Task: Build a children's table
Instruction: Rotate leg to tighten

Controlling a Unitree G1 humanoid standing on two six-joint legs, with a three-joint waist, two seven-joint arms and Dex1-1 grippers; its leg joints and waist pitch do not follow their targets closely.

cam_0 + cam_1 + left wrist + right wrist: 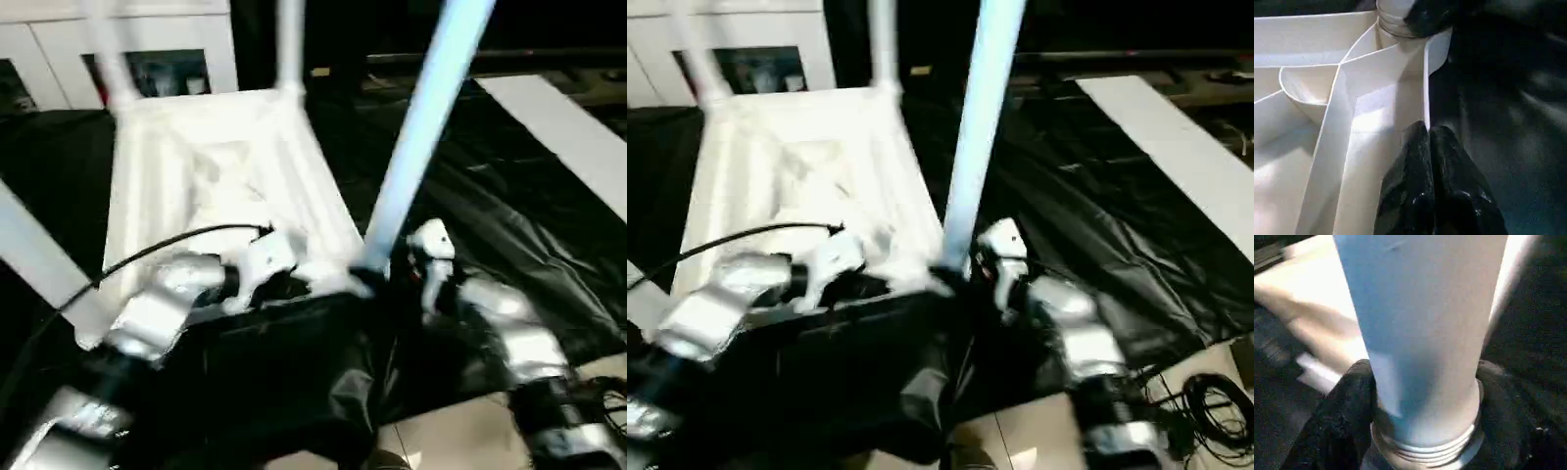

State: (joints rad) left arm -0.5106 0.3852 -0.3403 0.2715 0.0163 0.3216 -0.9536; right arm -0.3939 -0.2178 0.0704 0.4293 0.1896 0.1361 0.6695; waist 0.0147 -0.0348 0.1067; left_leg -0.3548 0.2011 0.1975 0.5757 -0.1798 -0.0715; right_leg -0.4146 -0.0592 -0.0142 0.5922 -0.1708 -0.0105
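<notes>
Here we have the tabletop (211, 176) lying underside up on the black-draped worktop (509, 225), ribs showing, so its corner sockets face up to take legs. At its near right corner our right pincer (1422, 396) grasps a leg (421, 127) just above its ringed base, one finger (1344, 406) on either side, probably to hold it upright in the socket. Our left pincer (1430, 161) is clenched on the tabletop's near edge beside that corner, seemingly bracing it. More legs (289, 44) stand at the far corners. The worktop to the right lies open, with room to swing the arm; the near edge is close beneath our forearms.
</notes>
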